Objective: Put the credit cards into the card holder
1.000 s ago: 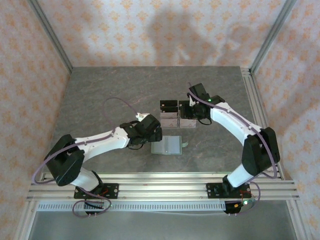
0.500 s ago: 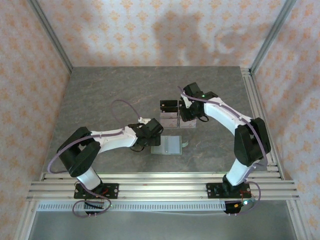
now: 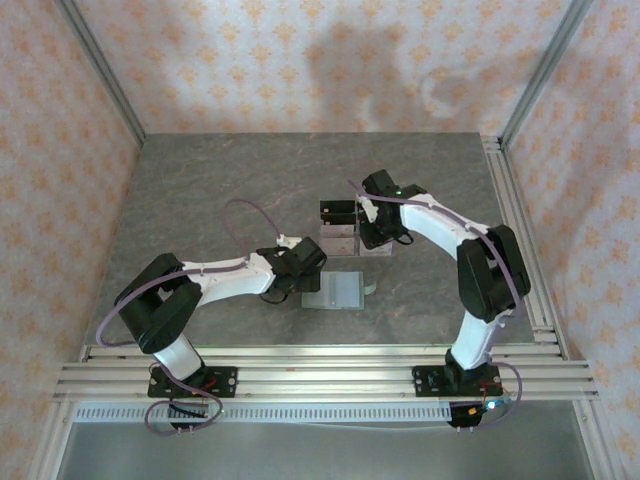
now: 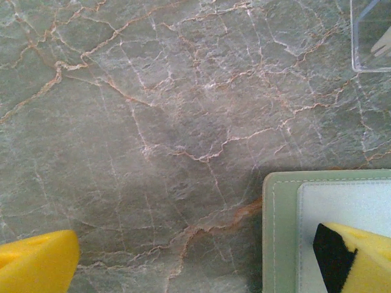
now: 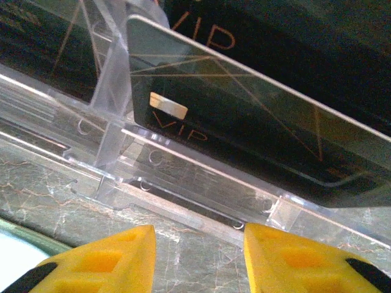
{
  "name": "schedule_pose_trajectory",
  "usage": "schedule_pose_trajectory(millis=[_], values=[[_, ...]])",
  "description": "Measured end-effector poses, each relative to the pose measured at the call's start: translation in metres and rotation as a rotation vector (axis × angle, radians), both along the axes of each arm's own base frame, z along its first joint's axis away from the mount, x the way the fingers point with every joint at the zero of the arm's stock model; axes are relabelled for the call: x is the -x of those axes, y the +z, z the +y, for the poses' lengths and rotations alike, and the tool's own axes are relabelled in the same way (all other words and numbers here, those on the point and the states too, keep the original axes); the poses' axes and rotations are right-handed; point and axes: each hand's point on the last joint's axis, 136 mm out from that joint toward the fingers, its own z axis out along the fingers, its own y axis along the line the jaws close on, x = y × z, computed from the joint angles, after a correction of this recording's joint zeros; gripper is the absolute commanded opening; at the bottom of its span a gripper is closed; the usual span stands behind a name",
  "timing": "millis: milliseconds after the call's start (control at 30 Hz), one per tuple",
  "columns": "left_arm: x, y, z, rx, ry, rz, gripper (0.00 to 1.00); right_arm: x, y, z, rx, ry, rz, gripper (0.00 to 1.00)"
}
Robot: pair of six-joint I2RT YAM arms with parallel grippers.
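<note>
The card holder [image 3: 335, 292] lies open and flat on the table, sage-green with a paler inside; its left edge [image 4: 280, 232] shows in the left wrist view. My left gripper [image 3: 301, 272] is open at that left edge [image 4: 195, 259], with one yellow finger [image 4: 357, 256] over the pale inside and the other [image 4: 36, 265] over bare table. Black credit cards [image 3: 338, 210] stand in a clear acrylic stand [image 3: 352, 238]. A black VIP card [image 5: 244, 122] stands close in front of my right gripper [image 5: 198, 256], which is open and empty, low by the stand's front wall [image 5: 183, 183].
The marble-patterned tabletop [image 3: 220, 190] spreads around the stand and wallet. A corner of the acrylic stand [image 4: 372, 36] lies beyond the wallet in the left wrist view. Metal rails [image 3: 515, 220] edge the table's right side, and papered walls enclose it.
My right gripper has come down lower, and its jaws have narrowed a little. The left arm's gripper has also come down, staying at the wallet's left edge.
</note>
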Motion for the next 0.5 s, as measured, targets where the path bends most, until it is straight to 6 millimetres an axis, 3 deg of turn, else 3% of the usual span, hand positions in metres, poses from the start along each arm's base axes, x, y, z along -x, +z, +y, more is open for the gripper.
schedule_pose_trajectory(millis=[333, 500], values=[[0.0, 0.0, 0.0, 0.0, 0.001, 0.0, 1.0, -0.002, -0.003, 0.002, 0.014, 0.014, -0.003, 0.4], [0.0, 0.0, 0.0, 0.001, 0.005, -0.001, 1.0, 0.003, 0.006, 0.025, 0.011, 0.085, -0.024, 0.4]])
